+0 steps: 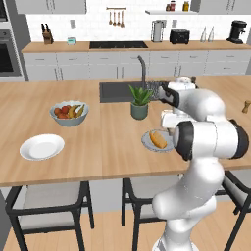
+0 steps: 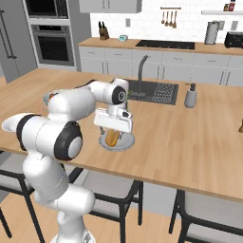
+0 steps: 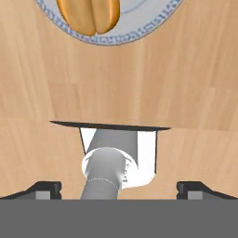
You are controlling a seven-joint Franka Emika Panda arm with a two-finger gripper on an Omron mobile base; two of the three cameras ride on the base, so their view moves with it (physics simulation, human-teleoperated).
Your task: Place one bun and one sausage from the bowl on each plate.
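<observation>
On the near plate a bun lies beyond the gripper; jaws apart, empty; far plate bare.

White cabinets back a wooden island with stools.

Glossy white arm of rounded, tube-like segments, filling the right half of the left base view and the left half of the right base view. Dark grey to black rings at the joints, one broad black cap at the elbow. Boxy white hand, apparently. Two small dark fingertips at the bottom corners of the hand view.
</observation>
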